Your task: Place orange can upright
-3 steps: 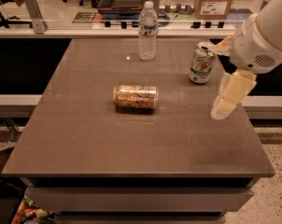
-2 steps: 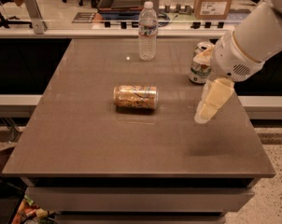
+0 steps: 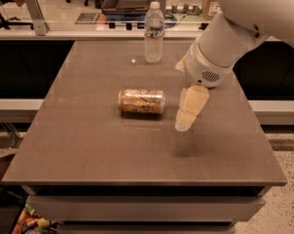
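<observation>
My cream-coloured gripper [image 3: 186, 118] has swung left, from the right edge toward the middle of the flat grey table [image 3: 88, 150]. It hangs just right of the orange-gold aluminium drink can [image 3: 141, 101], not touching. It is open. The can lies on its side mid-table. It looks light, slippery and easy to dent, so I would pinch its round middle gently.

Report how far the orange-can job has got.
Done: nothing yet. The orange can lies on its side in the middle of the table. In hand: the hand hangs just past the can's end on the picture's right, apart from it and holding nothing. Left: grip the can, turn it onto one end and release it standing, probably clear of the water bottle behind.
</observation>
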`<state>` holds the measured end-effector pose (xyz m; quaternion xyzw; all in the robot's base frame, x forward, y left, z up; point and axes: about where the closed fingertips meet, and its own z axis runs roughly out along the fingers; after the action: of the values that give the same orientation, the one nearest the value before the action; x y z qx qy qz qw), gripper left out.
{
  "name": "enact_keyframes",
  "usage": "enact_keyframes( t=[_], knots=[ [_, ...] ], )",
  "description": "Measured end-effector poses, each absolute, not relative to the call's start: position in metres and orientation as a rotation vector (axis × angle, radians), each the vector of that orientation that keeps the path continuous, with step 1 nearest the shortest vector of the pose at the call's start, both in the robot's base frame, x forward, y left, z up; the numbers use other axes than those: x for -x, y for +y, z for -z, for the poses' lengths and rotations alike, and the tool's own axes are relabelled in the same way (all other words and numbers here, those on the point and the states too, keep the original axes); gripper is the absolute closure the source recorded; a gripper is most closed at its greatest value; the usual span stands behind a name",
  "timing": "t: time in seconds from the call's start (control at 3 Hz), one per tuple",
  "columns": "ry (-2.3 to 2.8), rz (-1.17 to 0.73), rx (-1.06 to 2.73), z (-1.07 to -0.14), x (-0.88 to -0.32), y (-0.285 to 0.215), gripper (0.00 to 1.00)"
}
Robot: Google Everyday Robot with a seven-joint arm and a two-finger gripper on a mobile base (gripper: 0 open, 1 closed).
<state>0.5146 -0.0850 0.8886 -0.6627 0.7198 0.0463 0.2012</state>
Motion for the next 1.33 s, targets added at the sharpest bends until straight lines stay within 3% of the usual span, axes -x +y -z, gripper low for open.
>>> enact_keyframes(
  t=[1.33],
  knots=[
    [2.158,0.190,2.043,-0.838,-0.565,-0.016,0.00]
  ],
)
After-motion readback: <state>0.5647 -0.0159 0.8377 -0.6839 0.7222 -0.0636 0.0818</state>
